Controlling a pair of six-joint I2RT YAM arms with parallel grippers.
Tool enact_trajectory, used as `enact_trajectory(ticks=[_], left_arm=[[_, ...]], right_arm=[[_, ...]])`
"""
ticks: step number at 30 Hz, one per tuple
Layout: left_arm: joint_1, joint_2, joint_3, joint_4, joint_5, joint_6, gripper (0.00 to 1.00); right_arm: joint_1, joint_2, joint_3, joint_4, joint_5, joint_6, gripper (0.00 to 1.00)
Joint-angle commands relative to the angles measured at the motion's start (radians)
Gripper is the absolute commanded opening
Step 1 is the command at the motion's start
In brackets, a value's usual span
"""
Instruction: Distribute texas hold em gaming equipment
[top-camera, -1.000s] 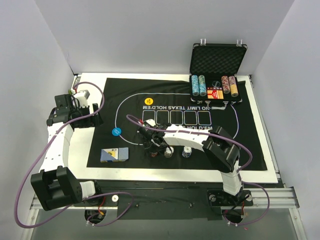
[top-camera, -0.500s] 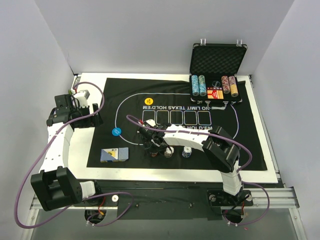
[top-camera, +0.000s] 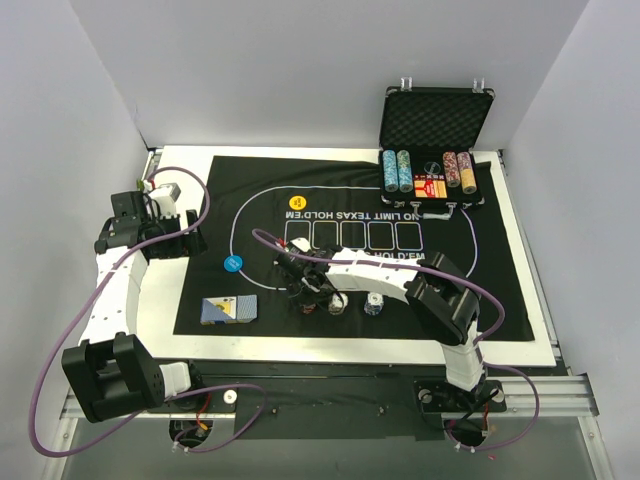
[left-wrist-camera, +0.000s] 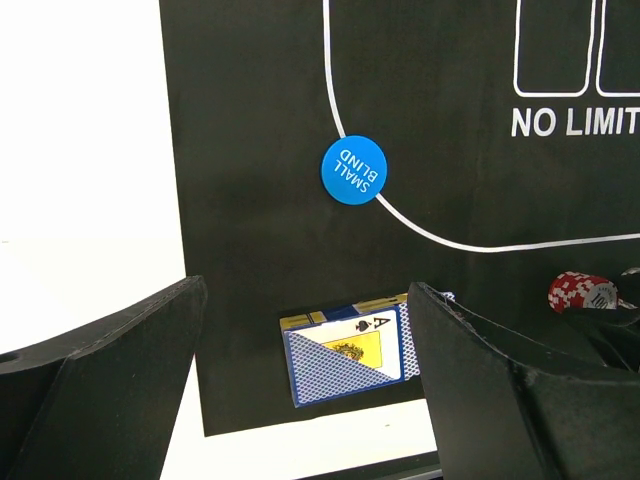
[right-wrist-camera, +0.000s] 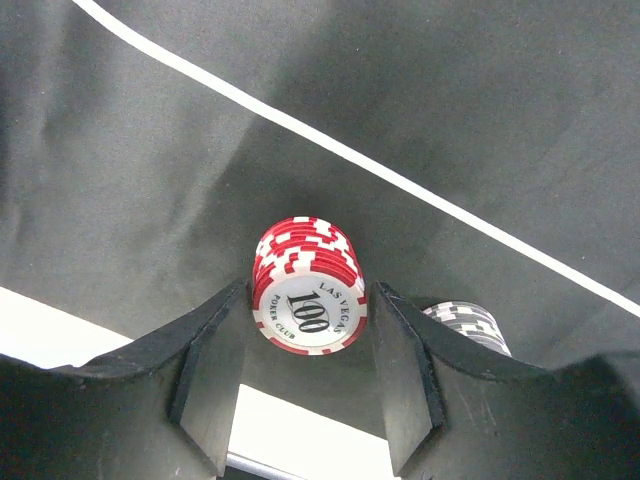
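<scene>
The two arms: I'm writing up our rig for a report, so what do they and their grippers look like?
Both the left arm and right arm have white links, blocky black joints and a loose purple cable. The fingers are thick, matte black and wedge-shaped.

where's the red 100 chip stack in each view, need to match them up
top external: red chip stack low centre of the mat, right of the cards.
left wrist: far right edge, right of the cards.
right wrist: dead centre, gripped by the right hand.
shared landmark: the white oval line; the stack sits just outside it in all three.
</scene>
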Motion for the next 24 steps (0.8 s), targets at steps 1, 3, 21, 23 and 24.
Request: enact_trajectory(ticks=[1,3,21,23,24], left_arm=[[0.002,-0.027,0.001,0.024,0.013,0.012,0.93],[0.002,-0.029,0.002,0.024,0.013,0.012,0.93],[0.002,-0.029,0.016,0.023,0.009,0.009,0.93],[0.003,-0.027,0.019,0.021,0.007,0.008,0.93],[0.003,-0.026,0.022,0.024,0.005,0.008,0.93]], right_arm=[[0.008,-0.027,0.043,-0.052,0.008,-0.009,0.45],[0.011,-0.024,0.043,-0.053,0.008,-0.009,0.44],[0.004,-0.038,0.112,-0.105,0.022,-0.025,0.22],[0.001,-0.046,0.135,-0.110,0.023,-0.029,0.21],[-0.001,-0.044,0.144,-0.115,0.023,-0.032,0.21]])
